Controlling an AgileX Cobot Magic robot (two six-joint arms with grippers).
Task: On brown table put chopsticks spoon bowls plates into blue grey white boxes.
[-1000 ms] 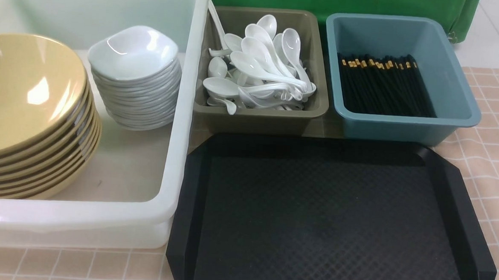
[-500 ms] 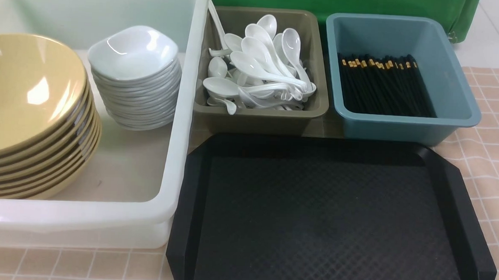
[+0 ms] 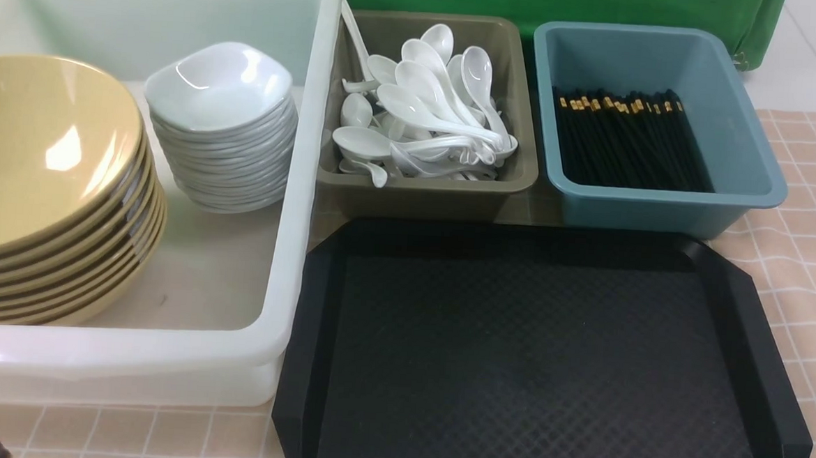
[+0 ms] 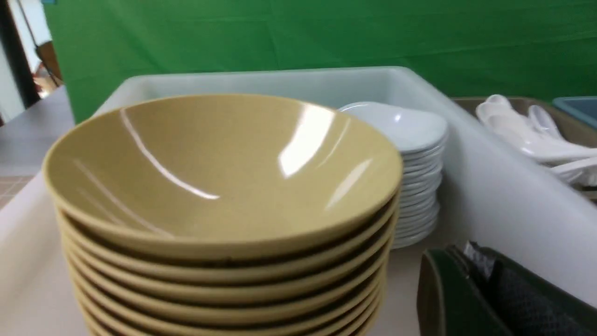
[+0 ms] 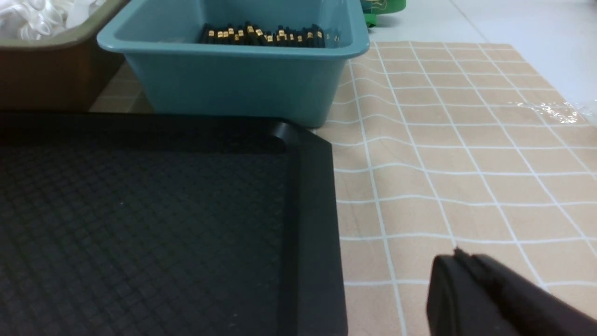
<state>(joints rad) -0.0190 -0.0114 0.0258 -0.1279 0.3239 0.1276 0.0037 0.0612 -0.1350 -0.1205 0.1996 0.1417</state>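
Note:
A stack of yellow bowls [image 3: 35, 140] and a stack of white plates [image 3: 220, 83] stand in the white tub [image 3: 307, 147]. White spoons [image 3: 428, 111] fill the grey box [image 3: 416, 198]. Black chopsticks [image 3: 629, 139] lie in the blue box [image 3: 660, 207]. My left gripper [image 4: 466, 254] is shut and empty, beside the bowls [image 4: 219, 163], with the plates [image 4: 401, 126] beyond it. In the front view only a dark sliver of it shows at the lower left edge. My right gripper [image 5: 459, 259] is shut and empty above the table cloth [image 5: 443, 163], right of the tray.
A black textured tray [image 3: 527, 361] lies in front of the grey and blue boxes, with nothing on it. The tray's right rim [image 5: 312, 210] is close to my right gripper. A green backdrop hangs behind the boxes.
In the front view the dark part of my left gripper at the lower left edge has shifted up and mostly out of frame. Nothing else has moved.

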